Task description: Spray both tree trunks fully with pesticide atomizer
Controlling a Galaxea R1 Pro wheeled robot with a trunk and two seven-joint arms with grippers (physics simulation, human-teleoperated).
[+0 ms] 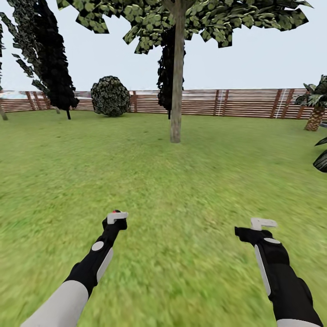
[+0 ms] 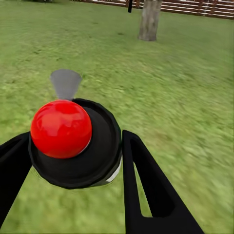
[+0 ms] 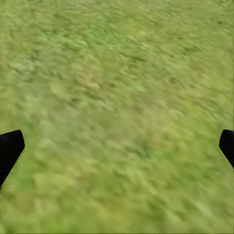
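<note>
With the pesticide atomizer (image 2: 73,146) already clamped between the left claw (image 1: 116,218) fingers, its red knob up, pickup looks done. Well ahead of that claw stands 1 tree trunk (image 1: 176,86), apparently unsprayed, so spraying both trees likely remains. Off to the side, the right claw (image 1: 261,225) hangs wide and empty over the grass floor (image 3: 117,97).

Slatted wooden fence (image 1: 204,102), round bush (image 1: 110,96), dark cypresses (image 1: 54,59), pale sky
</note>
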